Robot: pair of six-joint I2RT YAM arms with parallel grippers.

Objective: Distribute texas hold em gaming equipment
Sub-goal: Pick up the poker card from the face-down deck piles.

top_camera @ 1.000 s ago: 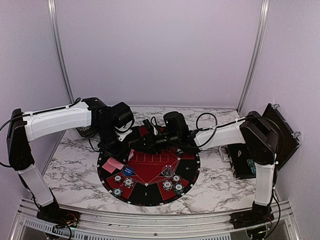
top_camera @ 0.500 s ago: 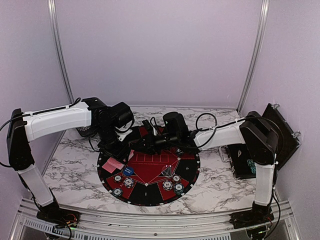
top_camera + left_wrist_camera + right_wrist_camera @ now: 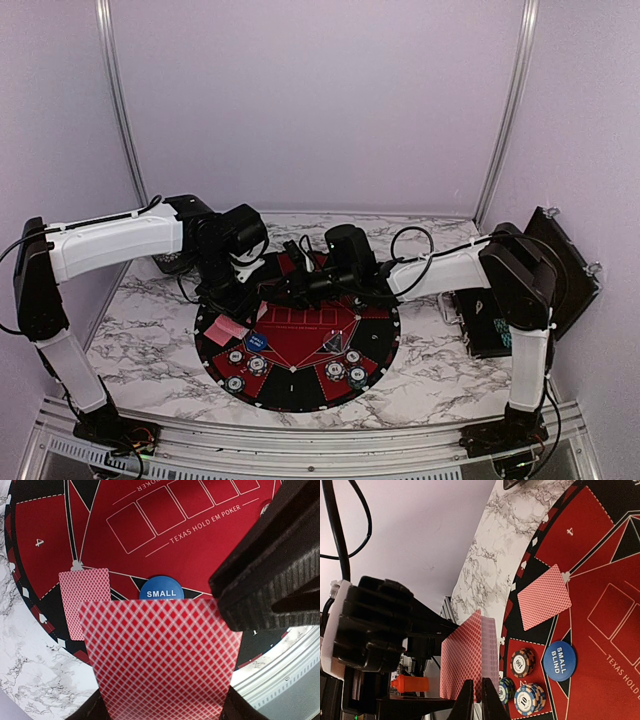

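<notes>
My left gripper (image 3: pixel 162 715) is shut on a stack of red-backed playing cards (image 3: pixel 160 655), held upright above the mat's left side. My right gripper (image 3: pixel 476 700) pinches the edge of the stack's front card (image 3: pixel 465 660), jaws shut on it. One card (image 3: pixel 545 596) lies face down on the mat. A blue "small blind" marker (image 3: pixel 559 661) sits beside it. Striped poker chips (image 3: pixel 522 662) stand in short stacks near the marker. From above, both grippers meet over the mat's far half, around the left gripper (image 3: pixel 232 292) and right gripper (image 3: pixel 292 284).
The round black-and-red mat (image 3: pixel 380 330) lies in the middle of the marble table. More chip stacks (image 3: pixel 347 368) stand on its near right sector. A black case (image 3: pixel 485 325) lies open at the table's right edge.
The right jaws have drawn together onto the front card's edge. Both arms have stayed almost where they were.
</notes>
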